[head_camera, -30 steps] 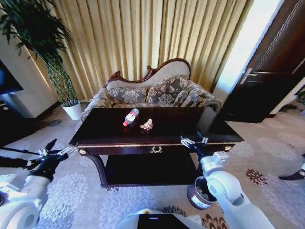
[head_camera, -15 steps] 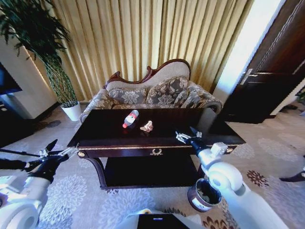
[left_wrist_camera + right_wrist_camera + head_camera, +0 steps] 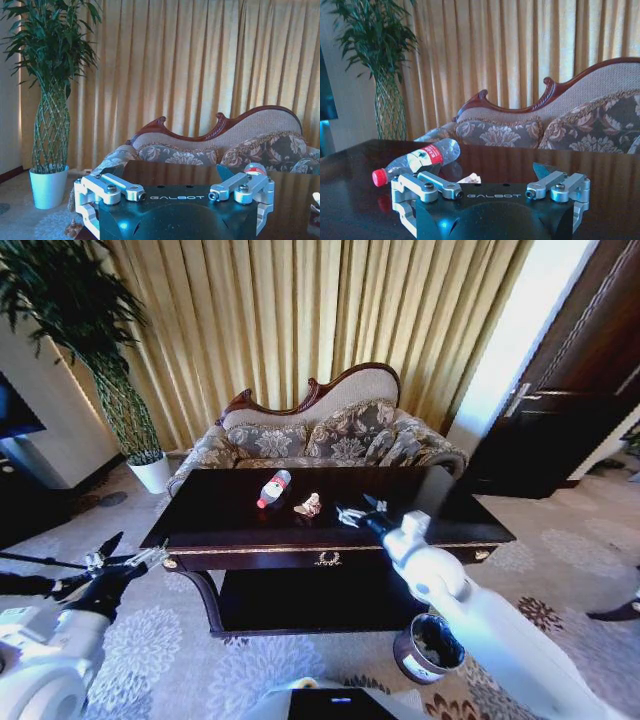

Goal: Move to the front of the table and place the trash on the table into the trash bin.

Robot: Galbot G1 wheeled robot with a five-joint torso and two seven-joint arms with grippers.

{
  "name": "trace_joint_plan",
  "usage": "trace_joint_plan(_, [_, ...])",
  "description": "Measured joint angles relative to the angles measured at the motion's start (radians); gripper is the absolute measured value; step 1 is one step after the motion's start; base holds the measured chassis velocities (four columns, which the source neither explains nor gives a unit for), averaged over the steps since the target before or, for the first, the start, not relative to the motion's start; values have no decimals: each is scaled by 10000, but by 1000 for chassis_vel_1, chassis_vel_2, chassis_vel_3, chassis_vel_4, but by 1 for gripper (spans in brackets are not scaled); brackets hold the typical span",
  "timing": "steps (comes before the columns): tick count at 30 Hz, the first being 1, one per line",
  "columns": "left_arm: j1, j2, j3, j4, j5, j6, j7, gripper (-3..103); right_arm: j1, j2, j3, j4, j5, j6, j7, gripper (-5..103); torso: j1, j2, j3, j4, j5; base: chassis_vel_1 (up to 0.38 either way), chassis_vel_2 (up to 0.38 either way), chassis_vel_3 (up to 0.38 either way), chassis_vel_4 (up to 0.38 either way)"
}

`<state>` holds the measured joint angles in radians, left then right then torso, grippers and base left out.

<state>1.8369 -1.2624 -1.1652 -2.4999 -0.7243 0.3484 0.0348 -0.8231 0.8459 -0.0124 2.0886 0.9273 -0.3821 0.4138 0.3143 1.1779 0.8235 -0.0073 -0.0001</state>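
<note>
Our right gripper (image 3: 358,514), fingers spread apart, hangs over the tabletop (image 3: 230,525) with the paper wad (image 3: 308,505) just at its 9 o'clock, and we could bump it toward the bottle (image 3: 273,487).

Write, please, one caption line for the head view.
Open right gripper over dark glossy wooden table, beside crumpled paper wad and red-labelled plastic bottle.
</note>
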Motion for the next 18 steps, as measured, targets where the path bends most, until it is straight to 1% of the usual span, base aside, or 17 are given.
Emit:
trace_joint_plan(10, [78,-68,-77,0,3,6,-57,100,1650,553,-1504,-1085,205,-157,169,100,0,0,-1,-2,-1,0,0,0,0])
trace_joint_plan(12, [77,-70,-82,0,3,6,-58,100,1692,575,-1549,-1113,205,-169,178,100,0,0,-1,-2,-1,0,0,0,0])
trace_joint_plan(14, [99,-158,-92,-3,2,6,-62,100,1881,748,-1818,-1232,238,-263,312,100,0,1,0,-2,0,0,0,0,0])
trace_joint_plan(18, [122,-227,-93,-6,6,6,-67,100,1924,967,-2021,-1328,256,-300,454,100,0,0,-1,-1,1,0,0,0,0])
